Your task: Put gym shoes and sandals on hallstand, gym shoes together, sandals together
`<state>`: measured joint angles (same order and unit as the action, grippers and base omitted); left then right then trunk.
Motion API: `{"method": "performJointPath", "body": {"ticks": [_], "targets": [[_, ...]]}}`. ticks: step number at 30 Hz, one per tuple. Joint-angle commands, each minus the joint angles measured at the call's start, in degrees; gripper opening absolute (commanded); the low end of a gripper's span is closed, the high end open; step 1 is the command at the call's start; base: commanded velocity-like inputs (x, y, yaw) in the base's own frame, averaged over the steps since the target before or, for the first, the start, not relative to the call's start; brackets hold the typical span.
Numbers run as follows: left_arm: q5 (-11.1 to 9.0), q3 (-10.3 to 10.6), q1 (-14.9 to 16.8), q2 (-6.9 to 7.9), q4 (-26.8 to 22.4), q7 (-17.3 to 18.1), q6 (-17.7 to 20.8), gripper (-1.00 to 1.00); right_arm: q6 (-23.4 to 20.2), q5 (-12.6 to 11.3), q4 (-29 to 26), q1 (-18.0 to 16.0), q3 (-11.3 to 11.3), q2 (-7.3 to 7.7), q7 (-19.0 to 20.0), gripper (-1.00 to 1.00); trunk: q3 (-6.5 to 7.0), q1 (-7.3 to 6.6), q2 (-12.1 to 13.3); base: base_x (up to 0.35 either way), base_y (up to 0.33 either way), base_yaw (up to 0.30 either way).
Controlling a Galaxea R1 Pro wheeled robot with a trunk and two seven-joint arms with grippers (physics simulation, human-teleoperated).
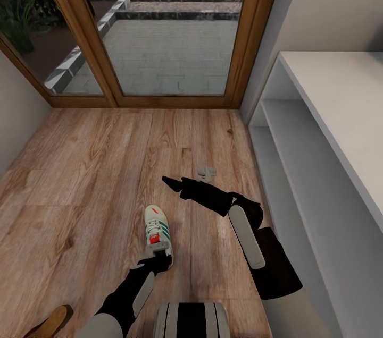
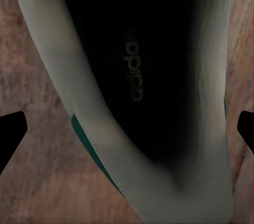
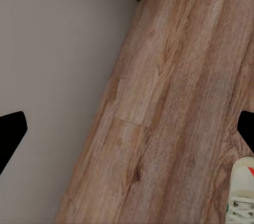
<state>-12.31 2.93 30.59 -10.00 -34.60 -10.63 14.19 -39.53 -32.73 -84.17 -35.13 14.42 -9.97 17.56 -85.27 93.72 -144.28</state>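
One gym shoe (image 1: 157,233), off-white with green stripes and a red tongue patch, lies on the corridor floor (image 1: 80,168), toe pointing to the glass door. My left gripper (image 1: 159,260) hangs over its heel end, open. In the left wrist view the gym shoe's dark opening (image 2: 143,76) lies between the spread fingers of the left gripper (image 2: 127,129). My right gripper (image 1: 171,183) hovers open and empty above the floor beyond the shoe; the right wrist view shows the right gripper (image 3: 127,129) over bare planks and the gym shoe's toe (image 3: 241,192). A brown sandal (image 1: 49,322) lies at the lower left. The hallstand (image 1: 340,93) stands on the right.
A wood-framed glass door (image 1: 170,35) closes the far end of the corridor. A plain wall (image 1: 16,109) runs along the left. A small grey camera mount sits on my right gripper.
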Motion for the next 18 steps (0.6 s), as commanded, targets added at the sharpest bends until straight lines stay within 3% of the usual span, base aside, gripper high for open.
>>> {"method": "performJointPath", "body": {"ticks": [1, 9, 10, 18], "targets": [[-0.52, 0.15, 0.0, 0.0, -0.11, -0.44, 0.24, 1.0, -0.29, -0.05, -0.03, -0.02, -0.06, -0.02, 0.11, 1.0, -0.04, -0.01, -0.01, 0.0, 0.0, 0.0], [-0.52, 0.15, 0.0, 0.0, -0.11, -0.41, 0.17, 1.0, -0.29, -0.05, -0.03, -0.02, -0.09, -0.02, 0.11, 1.0, -0.04, -0.01, -0.01, 0.0, 0.0, 0.0], [-0.52, 0.15, 0.0, 0.0, -0.11, -0.4, 0.16, -1.0, -0.29, -0.05, -0.03, -0.02, -0.09, -0.02, 0.11, 1.0, -0.04, -0.01, -0.01, 0.0, 0.0, 0.0], [-0.52, 0.15, 0.0, 0.0, -0.11, -0.43, 0.22, -1.0, -0.29, -0.05, -0.03, -0.02, -0.09, -0.02, 0.11, 1.0, -0.04, -0.01, -0.01, 0.0, 0.0, 0.0]]}}
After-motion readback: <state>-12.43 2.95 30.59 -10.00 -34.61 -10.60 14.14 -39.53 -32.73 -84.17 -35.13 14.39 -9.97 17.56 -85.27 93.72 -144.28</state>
